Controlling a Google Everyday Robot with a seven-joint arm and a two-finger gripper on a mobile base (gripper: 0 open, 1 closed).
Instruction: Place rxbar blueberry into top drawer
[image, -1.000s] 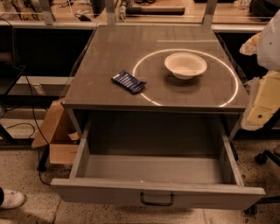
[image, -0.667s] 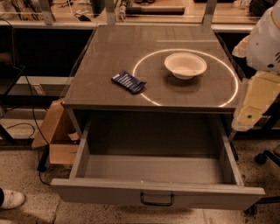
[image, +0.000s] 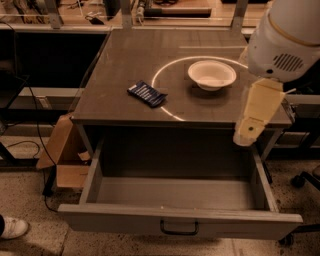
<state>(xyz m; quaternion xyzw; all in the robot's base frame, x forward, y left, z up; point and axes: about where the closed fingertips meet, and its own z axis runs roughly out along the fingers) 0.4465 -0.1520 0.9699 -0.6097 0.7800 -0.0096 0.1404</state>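
While the rxbar blueberry (image: 146, 94) lies flat and untouched on the table top (image: 120, 55), the pick-up is judged not yet begun, and the approach is the step in hand. The gripper (image: 246, 136) hangs at the right front corner of the table, above the right side of the top drawer (image: 125, 219). Whether it is released or clenched cannot be told, but it grasps no part of the task, since the bar rests on the table. Taken from the gripper, the bar sits well apart to the left in the view and farther back, near the table's front edge. The white bowl (image: 211, 75) stands beyond the gripper, farther back on the table top, apart from the bar. The drawer is pulled out, its interior below and to the left of the gripper, with the handle (image: 179, 228) at the centre of the front panel. Next move, by judgement: carry the gripper left over the table, align it across the bar's narrow width, descend and close. Risk noted: a flat foil bar offers little height to pinch and may slide on the smooth top.
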